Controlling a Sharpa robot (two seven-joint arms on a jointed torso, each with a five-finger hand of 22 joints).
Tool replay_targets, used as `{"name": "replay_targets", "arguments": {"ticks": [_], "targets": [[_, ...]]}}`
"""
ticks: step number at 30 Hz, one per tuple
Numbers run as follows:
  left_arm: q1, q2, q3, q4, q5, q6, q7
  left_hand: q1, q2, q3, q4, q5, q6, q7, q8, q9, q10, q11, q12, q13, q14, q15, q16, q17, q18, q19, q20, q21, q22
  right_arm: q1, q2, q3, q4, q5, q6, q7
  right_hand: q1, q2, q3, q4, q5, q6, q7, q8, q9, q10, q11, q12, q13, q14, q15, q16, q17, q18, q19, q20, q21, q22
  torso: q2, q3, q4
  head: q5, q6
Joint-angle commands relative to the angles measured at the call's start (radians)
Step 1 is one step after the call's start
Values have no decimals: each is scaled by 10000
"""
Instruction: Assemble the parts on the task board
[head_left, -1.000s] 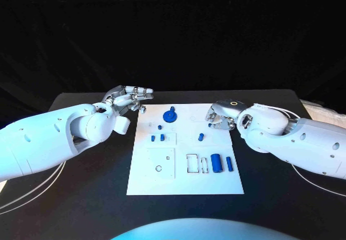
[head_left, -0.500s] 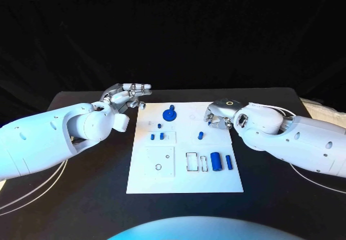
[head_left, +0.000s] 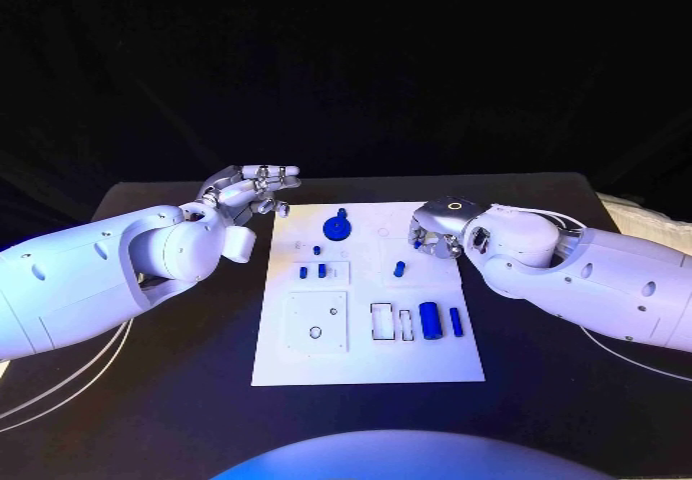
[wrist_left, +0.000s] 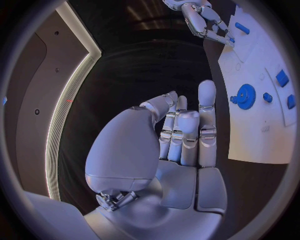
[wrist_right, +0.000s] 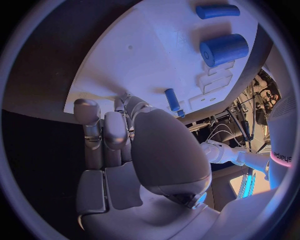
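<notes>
Board (head_left: 368, 350) sits mid-table (head_left: 173, 400); using it as the reference. Parts on it: gear (head_left: 338, 230) near the far edge, two small blocks (head_left: 313, 271) just below the gear toward the board's left side, a short peg (head_left: 400, 268) toward the right side, then a fat cylinder (head_left: 428, 321) and a thin pin (head_left: 456, 321) side by side near the right edge, closer to the robot. Left hand (head_left: 260, 190) is off the board's far-left corner, above the table, fingers straight and close together, holding nothing; wrist view shows the gear and blocks off to one side of the fingers (wrist_left: 187, 130), well apart, no contact. Right hand (head_left: 437, 232) hovers at the board's far-right edge, just beside the peg; fingers curled in. Can't tell if anything is pinched there, palm blocks it. Handling, my guess: parts look like rigid light plastic, smooth, so the round ones will roll or slip if nudged sideways. Take the peg and pin across the diameter mid-length, the cylinder around its barrel, the gear by the rim or centre hub. Nothing fragile-looking, but small parts mean a fingertip pinch, not a full wrap.
</notes>
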Motion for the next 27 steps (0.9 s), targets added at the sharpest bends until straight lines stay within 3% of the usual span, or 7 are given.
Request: {"name": "replay_targets", "arguments": {"ticks": [1, 15, 20, 27], "targets": [[3, 5, 7, 38, 68, 86, 51, -80, 44, -42, -4, 15, -33, 28, 16, -13, -53, 0, 68, 15, -100, -3, -41, -26, 151, -77, -10, -52, -16, -106, 18, -75, -66, -331, 740, -202, -190, -49, 99, -10, -61, -14, 15, -44, -19, -56, 36, -65, -49, 206, 40, -28, -23, 48, 48, -33, -62, -24, -2, 4, -1, -21, -8], [4, -4, 8, 60, 6, 135, -59, -87, 57, -69, -25, 19, -106, 54, 1, -24, -137, 26, 89, 10, -163, 18, -87, -122, 168, -140, 1, -238, -110, -156, 84, -80, -78, -81, 904, -51, -510, -1, 456, -134, -269, 268, -50, 67, 43, 227, -19, 50, -110, 272, 51, 107, 62, 21, 139, -27, -6, 72, 7, 1, 0, -49, -60], [4, -5, 8, 64, -16, 128, -81, -76, 69, -66, -36, 22, -116, 56, 1, -24, -149, 28, 98, 11, -178, 20, -98, -147, 173, -154, 2, -277, -130, -175, 72, -80, -101, 67, 105, -82, -610, 252, 733, -314, -586, 640, -47, 213, 166, 742, -37, 185, -54, 456, 42, 615, 462, -98, 508, -32, 505, 727, -9, -3, 0, -50, -76], [4, -2, 8, 48, -25, 130, -95, -64, 77, -64, -46, 25, -123, 59, 2, -24, -158, 29, 106, 11, -185, 21, -100, -153, 174, -158, 3, -283, -133, -180, -43, -53, 81, 388, -894, -245, -707, 255, 871, -461, -601, 703, -20, 219, 224, 887, -27, 152, -58, 494, 28, 799, 609, -145, 661, -39, 732, 1005, -10, 1, 7, -40, -62]]}}
